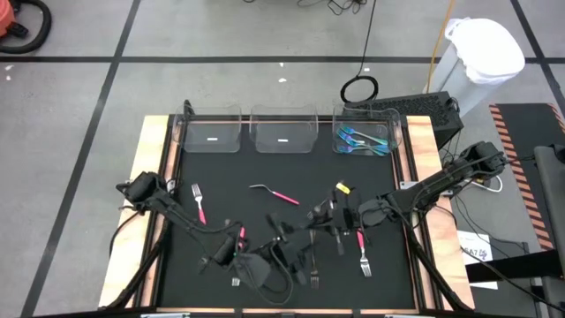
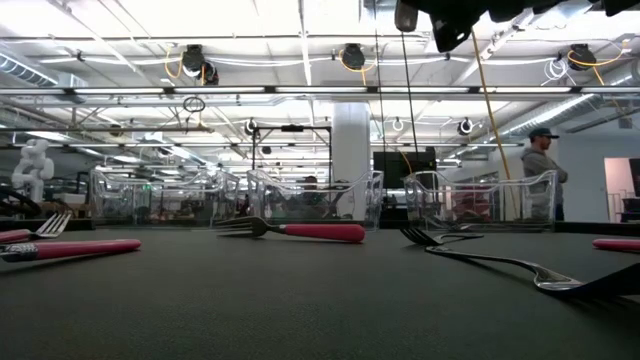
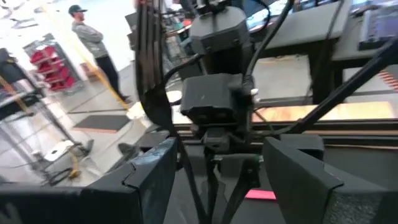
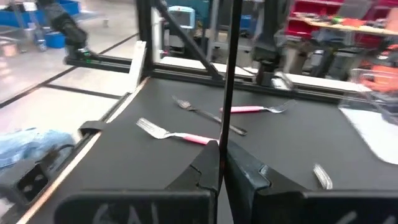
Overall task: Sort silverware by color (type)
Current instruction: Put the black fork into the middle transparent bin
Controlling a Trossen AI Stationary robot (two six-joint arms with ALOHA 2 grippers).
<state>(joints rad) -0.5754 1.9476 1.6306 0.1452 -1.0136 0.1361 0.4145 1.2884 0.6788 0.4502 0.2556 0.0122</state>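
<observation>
A: Fingers on the right gripper (image 4: pixel 222 163) are pressed together on a thin black utensil handle (image 4: pixel 227 74) standing upright between them; the left gripper (image 3: pixel 217 168) hangs apart, holding nothing.

B: And beyond them?

A: Just past the right fingers lies a pink-handled fork with a silver head (image 4: pixel 176 135); farther off, teal-handled pieces (image 1: pixel 362 140) sit in a clear plastic bin (image 1: pixel 396 131).

B: Handling?

A: Probably light, stiff, slippery; best pinched mid-handle. No readable writing.

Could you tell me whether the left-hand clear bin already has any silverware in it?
No; in the high view the left bin shows only a bare floor, while the teal cutlery lies in the right bin.
</observation>
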